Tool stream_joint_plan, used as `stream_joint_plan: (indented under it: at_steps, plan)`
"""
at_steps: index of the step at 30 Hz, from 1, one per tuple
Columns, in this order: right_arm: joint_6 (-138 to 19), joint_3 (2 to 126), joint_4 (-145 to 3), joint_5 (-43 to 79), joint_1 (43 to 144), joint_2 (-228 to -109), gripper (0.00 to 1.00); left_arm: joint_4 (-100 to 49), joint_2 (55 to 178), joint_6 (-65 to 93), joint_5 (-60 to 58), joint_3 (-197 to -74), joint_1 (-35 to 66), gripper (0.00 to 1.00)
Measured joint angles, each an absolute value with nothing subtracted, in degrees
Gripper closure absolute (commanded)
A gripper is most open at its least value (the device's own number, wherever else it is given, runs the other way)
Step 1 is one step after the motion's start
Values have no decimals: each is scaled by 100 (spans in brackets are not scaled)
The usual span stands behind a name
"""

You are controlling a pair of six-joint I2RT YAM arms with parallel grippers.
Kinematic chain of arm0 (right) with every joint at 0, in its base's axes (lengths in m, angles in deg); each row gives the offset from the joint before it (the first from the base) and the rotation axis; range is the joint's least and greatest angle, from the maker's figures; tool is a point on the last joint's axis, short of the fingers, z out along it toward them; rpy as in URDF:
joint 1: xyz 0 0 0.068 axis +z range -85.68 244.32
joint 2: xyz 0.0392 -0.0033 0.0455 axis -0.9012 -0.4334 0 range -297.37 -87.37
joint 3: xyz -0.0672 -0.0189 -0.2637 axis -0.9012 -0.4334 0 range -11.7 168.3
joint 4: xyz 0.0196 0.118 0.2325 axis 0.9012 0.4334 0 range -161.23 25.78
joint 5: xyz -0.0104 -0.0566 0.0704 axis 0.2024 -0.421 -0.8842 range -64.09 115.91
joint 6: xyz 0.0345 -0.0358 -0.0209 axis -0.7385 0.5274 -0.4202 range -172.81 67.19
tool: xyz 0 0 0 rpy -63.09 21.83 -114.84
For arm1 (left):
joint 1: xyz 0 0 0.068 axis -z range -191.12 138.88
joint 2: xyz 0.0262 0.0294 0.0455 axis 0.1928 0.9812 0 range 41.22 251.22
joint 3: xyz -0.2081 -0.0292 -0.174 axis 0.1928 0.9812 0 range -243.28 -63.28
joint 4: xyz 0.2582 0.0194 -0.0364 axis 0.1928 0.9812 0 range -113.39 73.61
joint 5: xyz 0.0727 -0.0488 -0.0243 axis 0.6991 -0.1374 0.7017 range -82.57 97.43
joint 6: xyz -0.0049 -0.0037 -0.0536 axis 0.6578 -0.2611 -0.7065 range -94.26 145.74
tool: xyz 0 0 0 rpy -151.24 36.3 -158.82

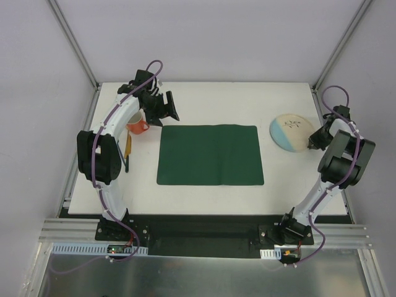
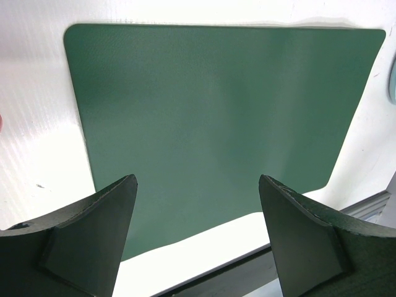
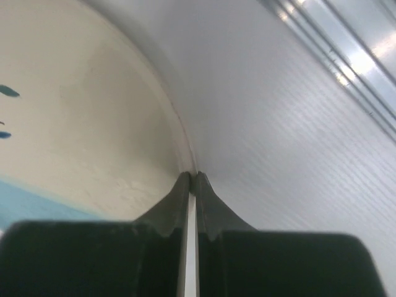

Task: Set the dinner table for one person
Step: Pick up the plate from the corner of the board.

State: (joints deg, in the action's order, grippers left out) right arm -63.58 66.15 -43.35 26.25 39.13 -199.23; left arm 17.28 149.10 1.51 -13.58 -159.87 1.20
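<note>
The right pincer clenches the plate by its rim; the left pincer hangs released; the orange mug has unclear contents.

From my feed the dinner table reads as matt white board with fine ribbing. The placemat is dark green, matt, finely grained, possibly faux leather. The plate is smooth glazed ceramic with a low sheen. The frame rail is bright bare metal.
</note>
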Motion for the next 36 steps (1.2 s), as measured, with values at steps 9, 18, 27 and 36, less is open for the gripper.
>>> stream_joint_plan:
  at_steps: [9,18,27,36]
  plan:
    - [-6368,6615,-4483,2535,4219,-19927,99,1724,14897,149,-1352,-15948,120,20]
    - [-6423,6768,-4131,2015,4527,-19754,99,1715,14901,142,-1358,-16024,122,20]
    - [-6462,7006,-3924,1851,4809,-19446,99,1691,14901,142,-1358,-16075,122,20]
    - [-6462,7318,-3714,1866,4807,-19446,99,1691,14901,144,-1361,-16077,120,20]
